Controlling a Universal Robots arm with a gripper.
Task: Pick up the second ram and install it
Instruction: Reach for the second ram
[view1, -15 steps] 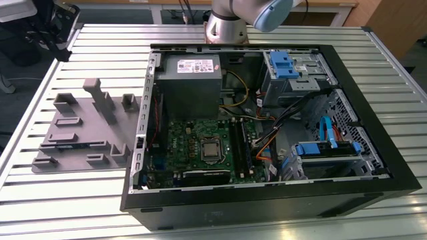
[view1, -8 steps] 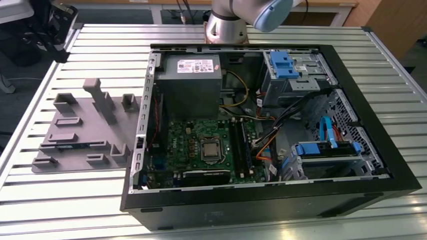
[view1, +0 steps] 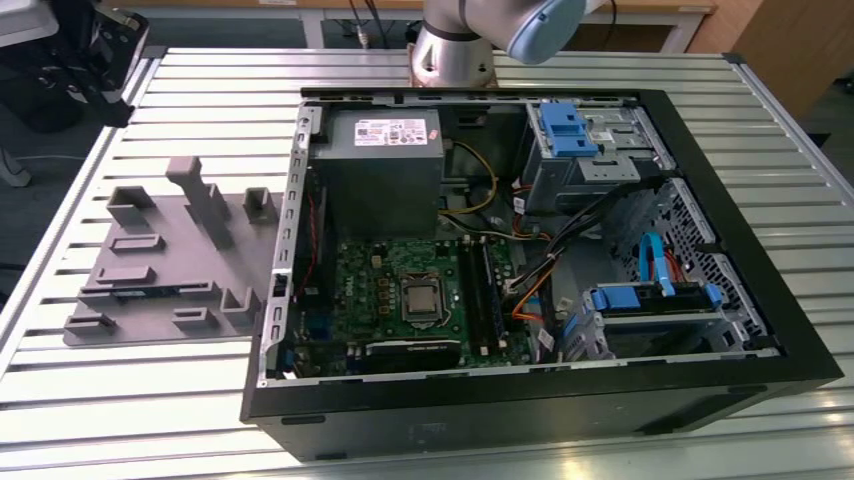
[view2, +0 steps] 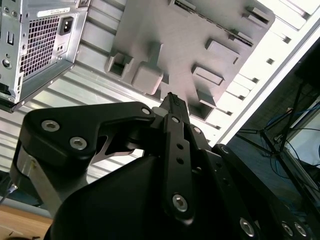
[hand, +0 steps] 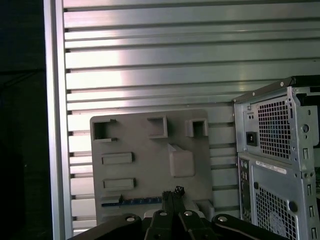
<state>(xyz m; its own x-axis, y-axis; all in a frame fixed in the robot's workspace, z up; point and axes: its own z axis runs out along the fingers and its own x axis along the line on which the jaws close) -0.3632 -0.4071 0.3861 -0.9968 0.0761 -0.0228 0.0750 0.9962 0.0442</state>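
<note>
The second ram (hand: 131, 201) is a slim blue stick standing on its long edge in a slot of the gray holder tray (hand: 145, 150). In the exterior view the ram (view1: 134, 291) shows as a thin blue strip in the tray (view1: 160, 265), at that view's left beside the open computer case. My gripper (hand: 173, 192) hangs well above the tray, its tips lined up near one end of the stick without touching it. The dark fingers (view2: 172, 102) are pressed together with nothing between them.
The open computer case (view1: 534, 400) lies on the slatted metal table (view1: 120, 400), with the green motherboard (view1: 380, 280), its long memory slots (view1: 478, 290), a power supply (view1: 380, 160), cables and blue drive brackets inside. Raised posts (view1: 200, 195) stand on the tray. The arm's base (view1: 451, 55) is behind the case.
</note>
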